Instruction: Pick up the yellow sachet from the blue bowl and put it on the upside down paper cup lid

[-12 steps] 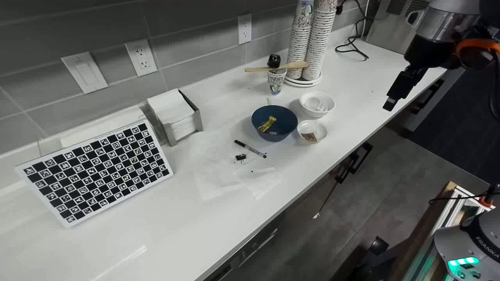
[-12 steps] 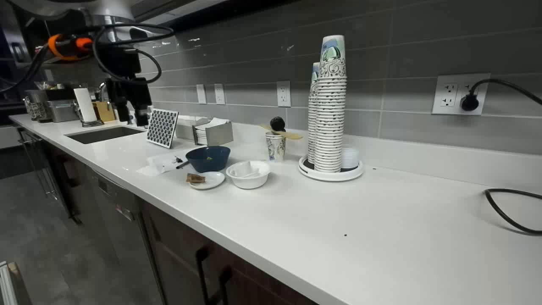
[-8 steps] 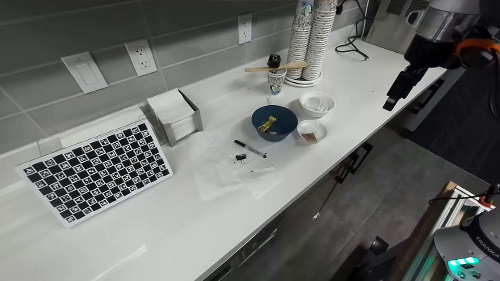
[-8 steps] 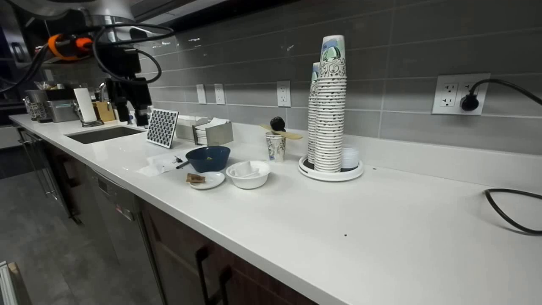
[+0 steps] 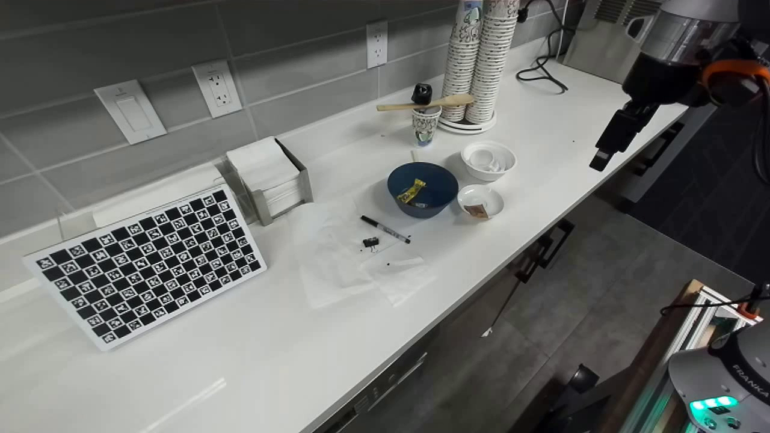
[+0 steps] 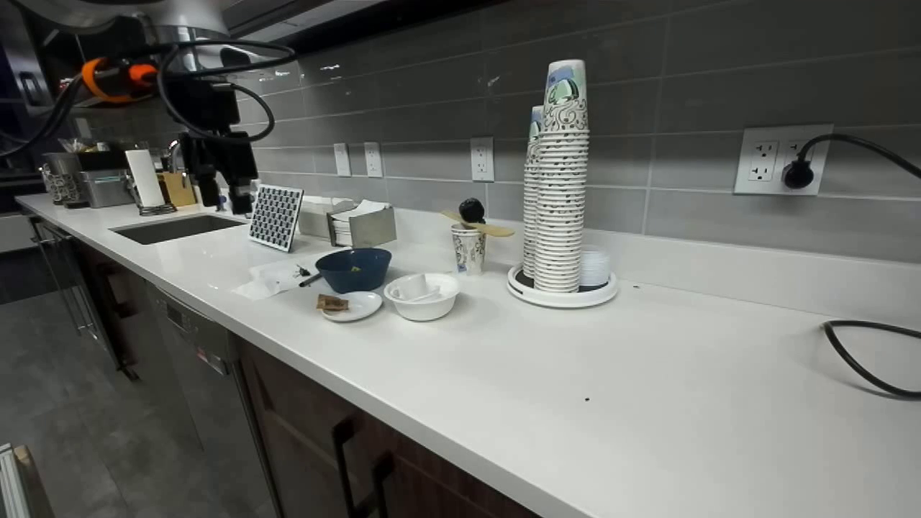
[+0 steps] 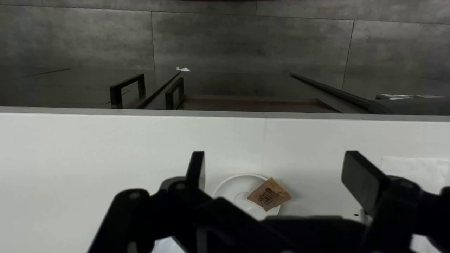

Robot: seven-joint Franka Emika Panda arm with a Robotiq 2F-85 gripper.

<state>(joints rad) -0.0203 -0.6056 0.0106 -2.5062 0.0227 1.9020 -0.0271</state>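
Gripper [image 7: 277, 168]: fingers seen spread wide apart in the wrist view, with nothing held. In both exterior views it is suspended in the air, well apart from the blue bowl [image 5: 442, 183]. The yellow sachet [image 5: 412, 191] is located inside the blue bowl; a pale item [image 5: 419, 205], too small to be identified, is also seen in there. A white dish [image 5: 490, 201] is placed just beside the blue bowl, with a brown packet [image 7: 269, 194] lying in it and reaching over its rim; whether white dish and blue bowl touch cannot be told. A white bowl [image 6: 423, 309] holding white pieces is set near the blue bowl, next to the white dish. Which of these two is the cup lid cannot be told. A black pen [image 5: 385, 229] is laid near the blue bowl, by thin paper sheets [image 5: 337, 264]. A paper cup [image 5: 424, 129], with a wooden spoon [image 5: 445, 103] seen across its top, is stood between the blue bowl and the wall [image 5: 313, 57]. Stacked cups [image 6: 565, 201] are stood well apart from the blue bowl.
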